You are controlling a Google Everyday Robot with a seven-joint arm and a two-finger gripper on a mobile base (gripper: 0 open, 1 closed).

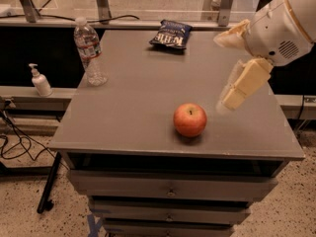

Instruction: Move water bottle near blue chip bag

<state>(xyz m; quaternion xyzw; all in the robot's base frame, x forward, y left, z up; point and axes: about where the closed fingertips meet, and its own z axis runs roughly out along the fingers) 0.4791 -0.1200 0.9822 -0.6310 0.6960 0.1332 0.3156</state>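
Bench (123, 112): grey top, drawers (170, 189) below; carries three items.

Bottle (90, 53): clear, ribbed, white cap, red-and-white label; upright at the back left corner of the bench; nothing touches it.

Chip bag (171, 34): dark blue, crinkled, white lettering; lies flat at the back edge, about mid-width; well apart from the bottle, to its right.

Apple (190, 119): red; sits toward the front, right of centre; apart from both bottle and bag.

Pincer (224, 70): beige, on a white arm entering from the upper right; hangs over the right part of the bench, just right of the apple and above it; released, its two parts spread wide, grasping nothing (blurred).

Pump dispenser (39, 80): small, white; stands on a ledge left of the bench.
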